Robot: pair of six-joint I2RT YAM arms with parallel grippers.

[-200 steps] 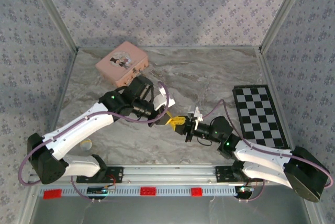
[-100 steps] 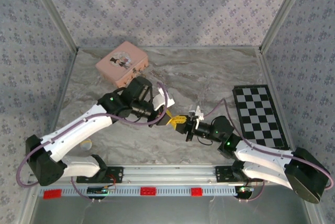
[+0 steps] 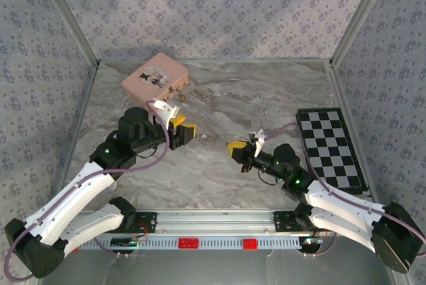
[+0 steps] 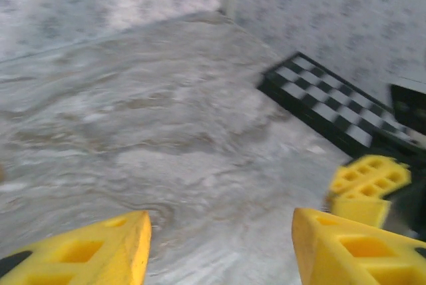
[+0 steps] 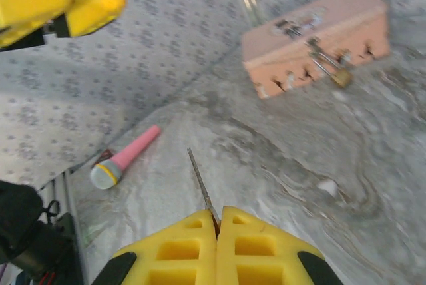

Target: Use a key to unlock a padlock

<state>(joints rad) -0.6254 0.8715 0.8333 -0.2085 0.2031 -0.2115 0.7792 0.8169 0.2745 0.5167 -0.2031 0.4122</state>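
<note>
Padlock (image 5: 341, 76): tiny, brass, hanging at the front face of the pink box (image 3: 154, 77), thin silvery shackle hooked into the latch hardware, body low against the box wall just above the marble-look table (image 3: 266, 98). Shackle latched or not: cannot tell, too blurred. Box at far left of the table, near the back wall. Key (image 5: 200, 185): clamped in right gripper (image 5: 217, 216), yellow fingers pressed together on it, thin blade sticking out past the tips, aimed roughly toward the box, well apart from the padlock. Right gripper near mid-table in top view, just left of the checkerboard (image 3: 329, 148), which lies flat on the right side. Left gripper (image 4: 219, 226): fingers spread wide apart, sitting between the box and the right gripper, nearer the box, facing the right gripper across a gap. Pink toy microphone (image 5: 124, 158) lying on the table by the left wall, seen from right wrist.
</note>
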